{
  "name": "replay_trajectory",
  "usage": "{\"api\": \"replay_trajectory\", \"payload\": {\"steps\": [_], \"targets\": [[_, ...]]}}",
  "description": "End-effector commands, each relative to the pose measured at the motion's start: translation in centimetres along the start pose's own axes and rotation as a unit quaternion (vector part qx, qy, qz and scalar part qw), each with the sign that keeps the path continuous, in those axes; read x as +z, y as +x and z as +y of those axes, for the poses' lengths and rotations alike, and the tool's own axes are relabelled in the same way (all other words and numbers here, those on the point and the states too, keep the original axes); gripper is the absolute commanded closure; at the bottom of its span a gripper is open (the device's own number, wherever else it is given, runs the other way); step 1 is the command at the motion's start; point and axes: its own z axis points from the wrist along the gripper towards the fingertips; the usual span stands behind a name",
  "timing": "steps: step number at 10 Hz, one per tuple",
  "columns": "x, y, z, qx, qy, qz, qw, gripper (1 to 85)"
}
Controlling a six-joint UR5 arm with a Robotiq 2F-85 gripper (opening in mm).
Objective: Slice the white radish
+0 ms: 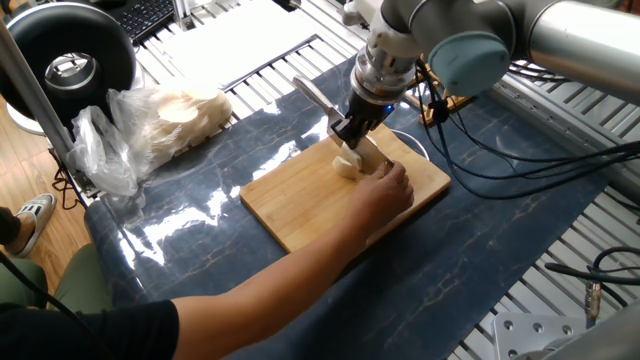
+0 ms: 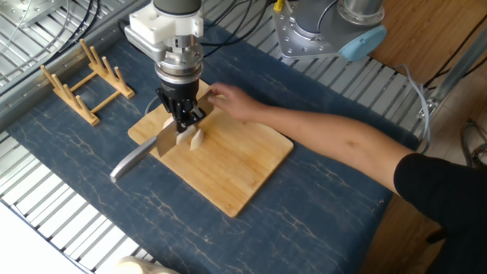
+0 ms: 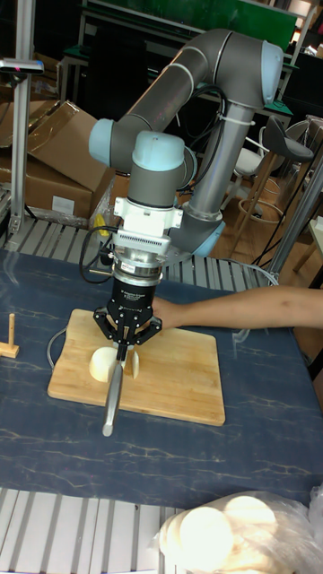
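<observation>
1. Gripper state: the gripper (image 3: 130, 339) is pinched on the blade of a knife (image 3: 112, 393). The blade points down and away from the arm toward the cutting board (image 3: 179, 381).
2. Location of the work piece: the white radish (image 3: 102, 361) lies on the cutting board, near the end closest to the wooden rack (image 2: 82, 74). The board rests on the blue mat (image 2: 327, 190).
3. Completed so far: at least one cut appears done. In the tall fixed view, a thin pale slice (image 3: 137, 364) stands apart from the main chunk, with the blade between the two. The other fixed view shows the same slice (image 2: 195, 139) just beside the blade.
4. Remaining: the main chunk still appears thick, so several more cuts are judged necessary. The exact number of pieces cut cannot be read, because the gripper hides part of the radish.
5. Assistance: a person's hand (image 1: 385, 188) holds the far end of the knife's blade, right next to the radish. Whether it touches the radish cannot be told.
6. Not part of the task: a bag of pale round slices (image 1: 175, 118) sits well apart from the board.
</observation>
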Motion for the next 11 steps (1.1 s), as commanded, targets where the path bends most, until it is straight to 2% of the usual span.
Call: {"api": "replay_trajectory", "payload": {"steps": [1,4,11], "targets": [[-0.6,0.1,0.0,0.003,-0.004,0.008,1.0,84.7],[-0.7,0.1,-0.1,0.0,-0.002,0.008,1.0,84.7],[-1.7,0.2,-0.3,-0.002,0.007,0.027,0.9996,84.7]]}}
